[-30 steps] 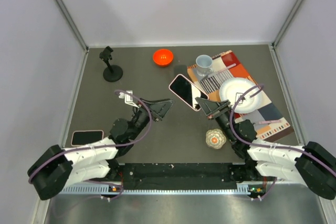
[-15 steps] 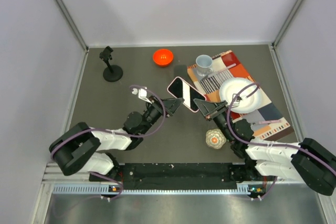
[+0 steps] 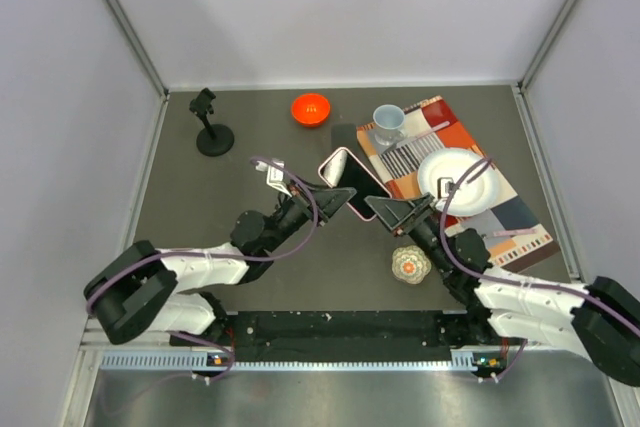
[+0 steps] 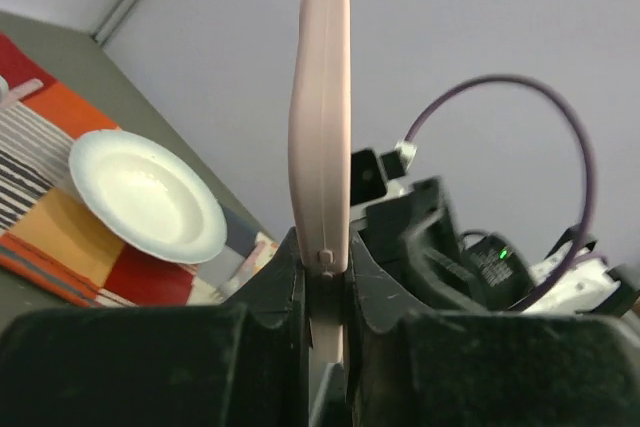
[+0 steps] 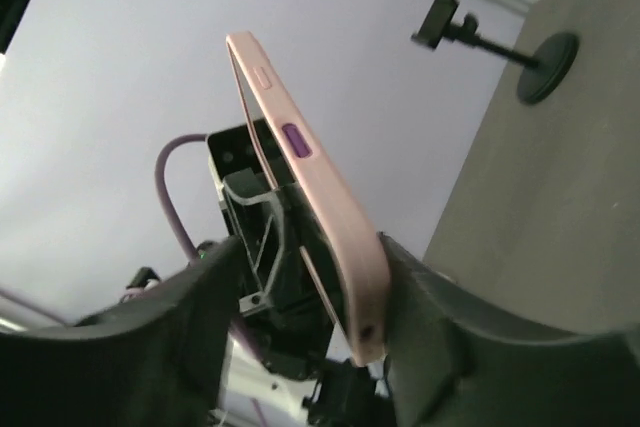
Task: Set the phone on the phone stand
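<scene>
A pink-cased phone (image 3: 343, 173) hangs in the air over the middle of the table, between my two grippers. My left gripper (image 3: 333, 197) is shut on its lower edge; in the left wrist view the phone (image 4: 320, 117) stands edge-on and upright, pinched between the jaws of the left gripper (image 4: 327, 269). My right gripper (image 3: 386, 208) is open, its jaws spread wide around the other end of the phone (image 5: 312, 209); the phone rests near the right finger of that gripper (image 5: 312, 299). The black phone stand (image 3: 211, 123) stands empty at the far left and shows in the right wrist view too (image 5: 500, 39).
A red bowl (image 3: 311, 108) sits at the back centre. A patterned mat (image 3: 505, 215) at the right carries a cup (image 3: 389, 121) and a white plate (image 3: 451, 175). A small round patterned object (image 3: 410, 265) lies near the right arm.
The left arm swung right to the phone and its jaws closed on the phone's edge. The right gripper, shut on the phone before, has opened.
</scene>
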`<state>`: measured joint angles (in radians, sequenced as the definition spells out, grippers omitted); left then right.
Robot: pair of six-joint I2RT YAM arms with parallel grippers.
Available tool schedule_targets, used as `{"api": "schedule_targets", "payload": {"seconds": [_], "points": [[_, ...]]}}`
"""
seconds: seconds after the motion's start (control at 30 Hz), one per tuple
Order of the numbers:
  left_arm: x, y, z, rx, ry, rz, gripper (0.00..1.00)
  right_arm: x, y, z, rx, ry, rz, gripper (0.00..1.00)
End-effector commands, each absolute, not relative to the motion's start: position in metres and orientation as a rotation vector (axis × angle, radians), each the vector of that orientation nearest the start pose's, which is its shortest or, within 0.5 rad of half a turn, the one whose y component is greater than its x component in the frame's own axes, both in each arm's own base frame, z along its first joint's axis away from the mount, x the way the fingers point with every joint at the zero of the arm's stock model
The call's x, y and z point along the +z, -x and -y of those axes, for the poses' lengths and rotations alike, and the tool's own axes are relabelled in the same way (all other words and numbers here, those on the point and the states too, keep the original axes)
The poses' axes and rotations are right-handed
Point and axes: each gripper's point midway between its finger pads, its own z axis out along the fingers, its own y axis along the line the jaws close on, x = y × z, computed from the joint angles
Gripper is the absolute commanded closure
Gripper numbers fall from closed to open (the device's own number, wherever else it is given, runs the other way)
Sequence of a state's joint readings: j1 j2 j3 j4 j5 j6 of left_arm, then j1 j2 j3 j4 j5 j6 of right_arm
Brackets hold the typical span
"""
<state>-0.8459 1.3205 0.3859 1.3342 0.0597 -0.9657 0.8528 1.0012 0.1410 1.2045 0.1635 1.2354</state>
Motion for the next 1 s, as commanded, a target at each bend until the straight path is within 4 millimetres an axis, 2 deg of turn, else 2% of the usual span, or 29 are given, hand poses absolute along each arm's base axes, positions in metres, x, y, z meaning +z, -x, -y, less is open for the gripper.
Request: {"api": "schedule_targets", "payload": {"seconds": [0.0, 0.03, 0.07, 0.1, 0.13, 0.17, 0.2, 0.23, 0.27, 0.3, 0.33, 0.37, 0.43, 0.47, 0.53, 0.57, 0.6, 0.63, 0.67, 0.7, 0.77, 0.97], "points": [[0.321, -0.202, 0.314, -1.472, -0.298, -1.191, 1.0, 0.291, -0.179, -0.271, 1.682, -0.093, -1.458, 0.3], [0.323, -0.194, 0.317, -1.466, -0.373, -1.202, 1.0, 0.255, -0.179, -0.275, 1.573, -0.053, -1.648, 0.24], [0.296, -0.198, 0.321, -1.378, -0.448, -1.321, 1.0, 0.248, -0.176, -0.273, 1.482, 0.077, -1.674, 0.2], [0.301, -0.195, 0.317, -1.337, -0.486, -1.323, 1.0, 0.259, -0.171, -0.266, 1.43, 0.135, -1.664, 0.12], [0.302, -0.196, 0.316, -1.289, -0.519, -1.349, 1.0, 0.23, -0.167, -0.259, 1.325, 0.185, -1.799, 0.09], [0.299, -0.199, 0.313, -1.198, -0.586, -1.354, 1.0, 0.218, -0.166, -0.251, 1.198, 0.315, -1.819, 0.06], [0.278, -0.198, 0.308, -1.134, -0.641, -1.47, 1.0, 0.23, -0.166, -0.246, 1.136, 0.379, -1.806, 0.05], [0.289, -0.199, 0.306, -1.093, -0.675, -1.466, 1.0, 0.222, -0.166, -0.238, 1.054, 0.425, -1.85, 0.05], [0.286, -0.2, 0.303, -1.03, -0.731, -1.469, 1.0, 0.211, -0.168, -0.221, 0.9, 0.481, -1.929, 0.04], [0.275, -0.195, 0.3, -1.009, -0.78, -1.523, 1.0, 0.205, -0.17, -0.216, 0.834, 0.509, -1.966, 0.04], [0.278, -0.192, 0.3, -1.0, -0.824, -1.509, 1.0, 0.203, -0.17, -0.21, 0.786, 0.543, -1.992, 0.04], [0.274, -0.185, 0.302, -1.001, -0.909, -1.499, 1.0, 0.212, -0.167, -0.206, 0.747, 0.616, -1.983, 0.04], [0.272, -0.178, 0.3, -0.999, -0.963, -1.528, 1.0, 0.217, -0.162, -0.206, 0.722, 0.731, -1.977, 0.04], [0.276, -0.172, 0.301, -1.025, -0.99, -1.517, 1.0, 0.237, -0.162, -0.208, 0.729, 0.753, -1.934, 0.04], [0.273, -0.161, 0.301, -1.052, -1.075, -1.518, 1.0, 0.252, -0.16, -0.206, 0.727, 0.778, -1.901, 0.04], [0.273, -0.155, 0.302, -1.071, -1.106, -1.512, 1.0, 0.271, -0.158, -0.211, 0.761, 0.802, -1.855, 0.04], [0.272, -0.145, 0.304, -1.113, -1.176, -1.484, 1.0, 0.279, -0.154, -0.216, 0.795, 0.832, -1.834, 0.05], [0.273, -0.142, 0.304, -1.115, -1.206, -1.464, 1.0, 0.284, -0.142, -0.226, 0.869, 0.923, -1.805, 0.06], [0.272, -0.137, 0.304, -1.132, -1.229, -1.463, 1.0, 0.294, -0.141, -0.234, 0.9, 0.966, -1.793, 0.09], [0.274, -0.132, 0.304, -1.156, -1.25, -1.446, 1.0, 0.294, -0.139, -0.237, 0.916, 0.997, -1.807, 0.16], [0.277, -0.126, 0.304, -1.18, -1.275, -1.423, 1.0, 0.305, -0.134, -0.246, 0.964, 1.058, -1.766, 0.23], [0.267, -0.112, 0.303, -1.252, -1.336, -1.436, 1.0, 0.298, -0.118, -0.267, 1.097, 1.261, -1.699, 0.43]]}}
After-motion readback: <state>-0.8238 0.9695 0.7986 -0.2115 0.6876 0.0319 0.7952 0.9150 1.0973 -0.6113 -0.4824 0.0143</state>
